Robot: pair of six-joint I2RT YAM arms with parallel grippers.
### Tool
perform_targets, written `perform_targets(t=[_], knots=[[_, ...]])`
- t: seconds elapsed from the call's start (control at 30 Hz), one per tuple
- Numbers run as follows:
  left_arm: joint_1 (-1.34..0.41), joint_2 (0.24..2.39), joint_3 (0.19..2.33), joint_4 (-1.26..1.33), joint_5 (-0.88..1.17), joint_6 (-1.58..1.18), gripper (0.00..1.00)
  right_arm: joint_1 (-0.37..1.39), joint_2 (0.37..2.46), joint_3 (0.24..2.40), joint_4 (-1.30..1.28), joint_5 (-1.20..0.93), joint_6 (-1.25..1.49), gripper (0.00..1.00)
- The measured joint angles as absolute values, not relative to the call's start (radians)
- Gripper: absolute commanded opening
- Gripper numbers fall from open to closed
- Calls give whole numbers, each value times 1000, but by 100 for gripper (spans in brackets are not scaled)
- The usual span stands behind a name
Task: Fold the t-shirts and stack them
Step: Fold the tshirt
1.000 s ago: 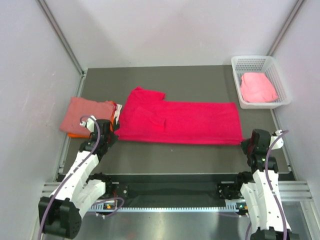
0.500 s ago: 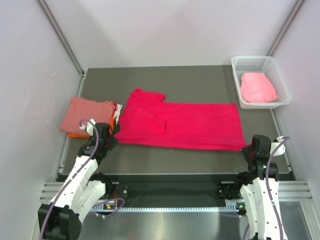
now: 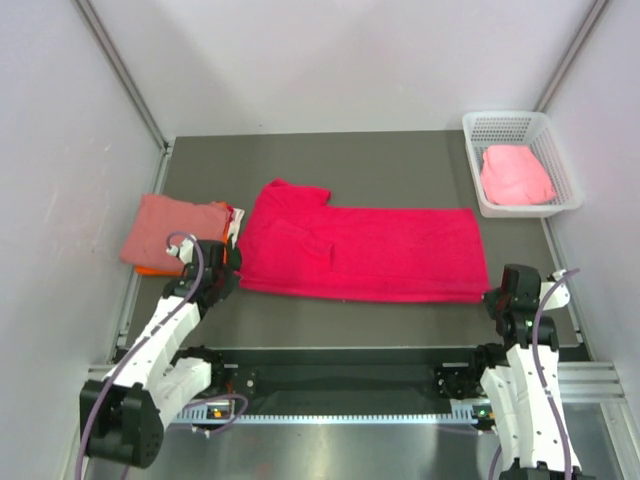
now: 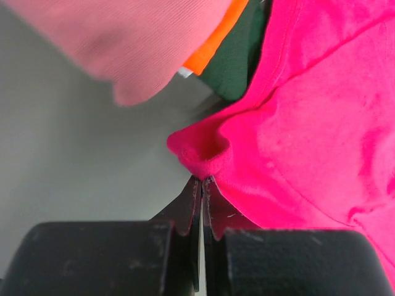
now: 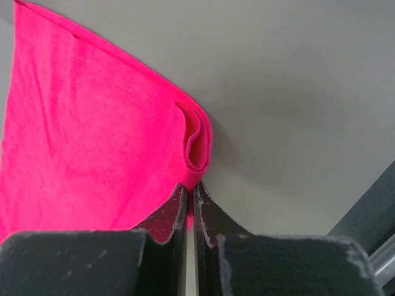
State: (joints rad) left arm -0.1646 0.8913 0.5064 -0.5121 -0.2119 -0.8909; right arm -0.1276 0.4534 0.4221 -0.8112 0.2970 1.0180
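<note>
Pinching the crimson-pink t-shirt at its two near corners. With the left gripper, jaws pressed together on a small bunched nub of hem right at the fingertips. With the right gripper, likewise clamped tight, on a doubled-over fold of edge just ahead of the tips.

Spread flat and long across the table between the two grippers, reaching away from both toward the far side, one sleeve poking out ahead of the left gripper. Held at both ends at once, most likely, to lower the near edge evenly and lay it out flat on the table without skewing the cloth.

Just ahead and to the outer side of the left gripper: the dusty salmon t-shirt, folded, lying on top of the orange t-shirt, with only a thin strip of orange peeking out beneath. A stack begun, by the look of it, and close by for the crimson piece to join.

Far ahead of the right gripper, well apart: the light pink t-shirt, crumpled in the white mesh basket, not yet folded.

No brand, print or writing to read on any cloth. In the left wrist view, a small white tag tucked under the orange edge, possibly a care label, too blurred to read.
</note>
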Motion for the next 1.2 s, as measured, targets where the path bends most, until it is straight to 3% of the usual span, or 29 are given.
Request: perform_targets(t=[0.4, 0.67, 0.7, 0.73, 0.77, 0.8, 0.83, 0.87, 0.93, 1.2], knots=[[-165, 1003, 634, -462, -206, -891, 0, -128, 564, 460, -741, 327, 1031, 0], [-165, 748, 511, -512, -205, -904, 0, -128, 411, 460, -803, 348, 1052, 0], [-165, 717, 501, -522, -203, -907, 0, -128, 388, 461, -813, 348, 1052, 6], [-165, 698, 496, -531, -202, -908, 7, -128, 372, 461, -823, 348, 1053, 19], [-165, 682, 489, -536, -199, -908, 24, -128, 363, 461, -833, 347, 1057, 31], [-165, 668, 482, -542, -197, -902, 60, -128, 358, 461, -843, 349, 1054, 48], [-165, 661, 478, -549, -197, -899, 71, -128, 357, 462, -851, 354, 1054, 54], [-165, 657, 477, -556, -197, -905, 76, -128, 358, 465, -863, 359, 1045, 62], [-164, 657, 477, -565, -202, -902, 87, -128, 365, 481, -882, 365, 1023, 67], [-163, 769, 662, -587, -160, -800, 90, -129, 542, 628, -718, 292, 775, 61]])
